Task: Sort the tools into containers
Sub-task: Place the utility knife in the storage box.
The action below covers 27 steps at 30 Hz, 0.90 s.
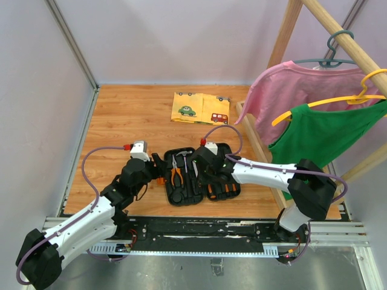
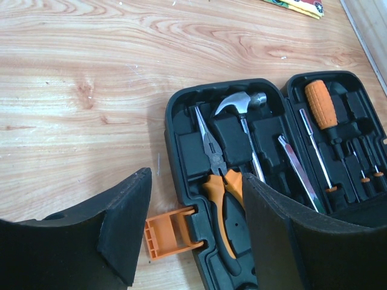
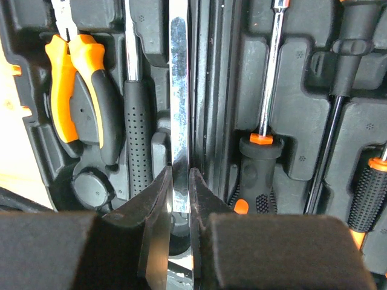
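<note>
Over the case (image 2: 176, 124) hinge | steel blade (image 3: 179, 90) is being clamped by right claw (image 3: 178, 190), long axis running far from it | left claw (image 2: 193, 205) is being held apart near latch (image 2: 166, 235).

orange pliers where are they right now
In the left wrist view, the orange pliers lie slotted in the left half of the open black tool case, with the hammer just to their right and the orange latch near their handles.

no readable text, label, brand or number anywhere in view
</note>
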Motion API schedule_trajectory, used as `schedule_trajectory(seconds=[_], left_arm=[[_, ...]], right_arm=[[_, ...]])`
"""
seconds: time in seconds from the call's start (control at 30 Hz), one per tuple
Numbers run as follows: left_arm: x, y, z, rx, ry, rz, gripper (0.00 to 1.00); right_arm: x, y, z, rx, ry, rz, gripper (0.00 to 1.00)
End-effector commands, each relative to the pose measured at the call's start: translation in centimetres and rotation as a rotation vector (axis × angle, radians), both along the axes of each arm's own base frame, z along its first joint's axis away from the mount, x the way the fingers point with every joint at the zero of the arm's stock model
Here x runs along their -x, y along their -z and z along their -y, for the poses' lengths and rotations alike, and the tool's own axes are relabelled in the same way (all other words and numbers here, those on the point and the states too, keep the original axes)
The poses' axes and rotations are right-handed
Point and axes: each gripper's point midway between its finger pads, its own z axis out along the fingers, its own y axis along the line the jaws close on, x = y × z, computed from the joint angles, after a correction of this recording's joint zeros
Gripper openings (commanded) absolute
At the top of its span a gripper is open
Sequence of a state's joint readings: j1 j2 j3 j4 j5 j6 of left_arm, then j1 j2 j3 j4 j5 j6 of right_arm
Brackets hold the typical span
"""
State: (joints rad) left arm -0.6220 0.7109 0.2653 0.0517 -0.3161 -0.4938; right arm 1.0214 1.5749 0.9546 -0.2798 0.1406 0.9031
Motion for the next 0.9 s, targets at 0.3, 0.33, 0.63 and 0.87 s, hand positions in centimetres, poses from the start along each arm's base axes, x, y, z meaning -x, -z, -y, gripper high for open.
schedule_trajectory(seconds=[0.3,0.33,0.63,0.87], left_arm=[[-0.4,-0.5,0.0,0.007,0.001,0.029,0.66],[-0.4,-0.5,0.0,0.007,0.001,0.028,0.66],[-0.4,-0.5,0.1,0.008,0.002,0.029,0.66],[-0.4,-0.5,0.0,0.007,0.002,0.029,0.66]], right_arm=[[0.8,1.0,-1.0,-0.001,0.0,-0.037,0.07],[0.9,1.2,-1.1,-0.002,-0.002,-0.042,0.07],[1.1,1.4,-2.0,-0.023,-0.023,-0.065,0.1],[1.1,1.2,-1.8,-0.021,-0.02,-0.061,0.26]])
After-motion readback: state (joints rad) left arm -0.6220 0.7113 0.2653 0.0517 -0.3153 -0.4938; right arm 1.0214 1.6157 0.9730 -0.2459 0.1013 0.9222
